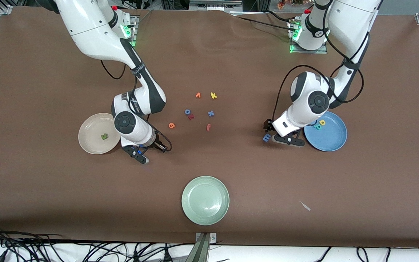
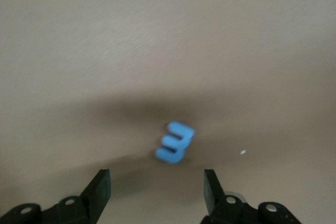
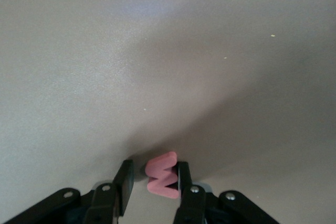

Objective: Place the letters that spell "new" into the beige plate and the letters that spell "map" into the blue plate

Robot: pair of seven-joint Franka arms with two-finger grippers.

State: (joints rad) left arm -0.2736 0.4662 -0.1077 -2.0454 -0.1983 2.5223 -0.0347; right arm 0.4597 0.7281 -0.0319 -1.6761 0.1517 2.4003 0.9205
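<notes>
Right wrist view: right gripper (image 3: 154, 178) jaws half-closed around pink w (image 3: 161, 174), seemingly touching one finger. Left gripper (image 2: 156, 188) spread; blue m (image 2: 174, 142) just ahead.

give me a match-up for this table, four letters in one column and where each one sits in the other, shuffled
Letters:
1. green n
2. blue m
3. pink w
4. yellow a

Places:
A. in the blue plate
B. between the fingers of the right pincer
C. in the beige plate
D. on the table beside the blue plate, under the open left pincer

Pairs: 1-C, 2-D, 3-B, 4-A
</notes>
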